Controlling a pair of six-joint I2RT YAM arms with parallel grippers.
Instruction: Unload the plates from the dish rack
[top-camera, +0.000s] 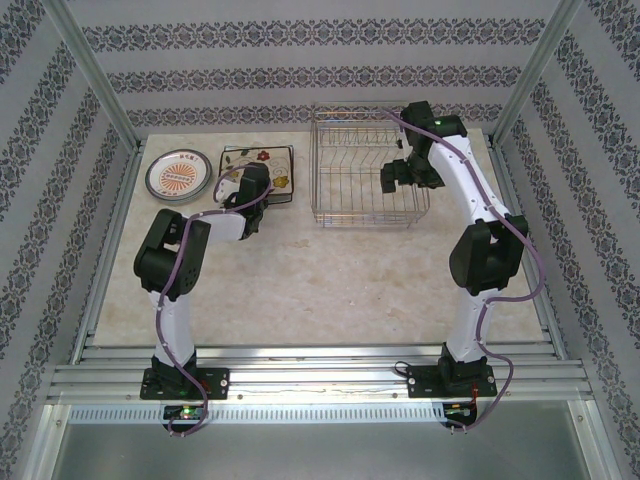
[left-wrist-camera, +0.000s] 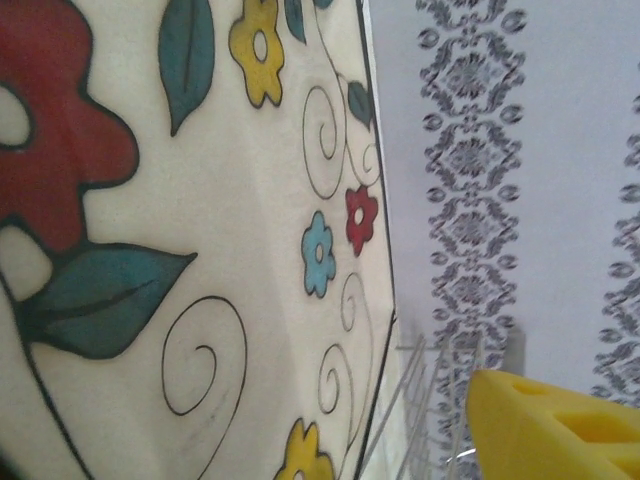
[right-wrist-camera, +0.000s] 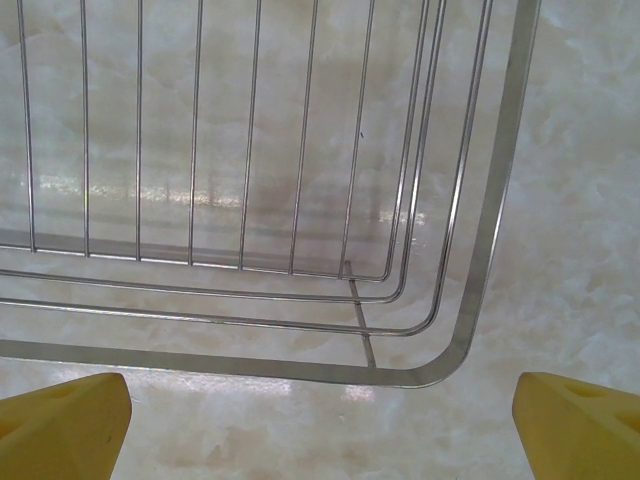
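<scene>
Across the whole floor of the cell you have the marbled beige table (top-camera: 330, 290), shut in on three sides by patterned walls (top-camera: 300, 60) and aluminium posts (top-camera: 95, 80). At its far edge, right of centre, stands the wire dish rack (top-camera: 350, 175), its upright divider wires showing along the back.

Your right arm reaches over the rack's right end and covers that corner from above. From the wrist, the right gripper (right-wrist-camera: 320, 425) hangs above the rack's rounded corner rim with its yellow tips spread wide and nothing between them.

Left of the rack, near it but apart, the square flowered plate (top-camera: 274, 160) lies on the table. Your left arm bends over its near side, and the left gripper (top-camera: 255, 180) hides part of it. Up close, the plate's dark-edged face crowds the wrist camera and one yellow finger (left-wrist-camera: 555, 425) shows off the plate's edge; those jaws stand well open.

Farthest left, the round plate with the orange sunburst (top-camera: 178, 177) rests flat, clear of both arms.
</scene>
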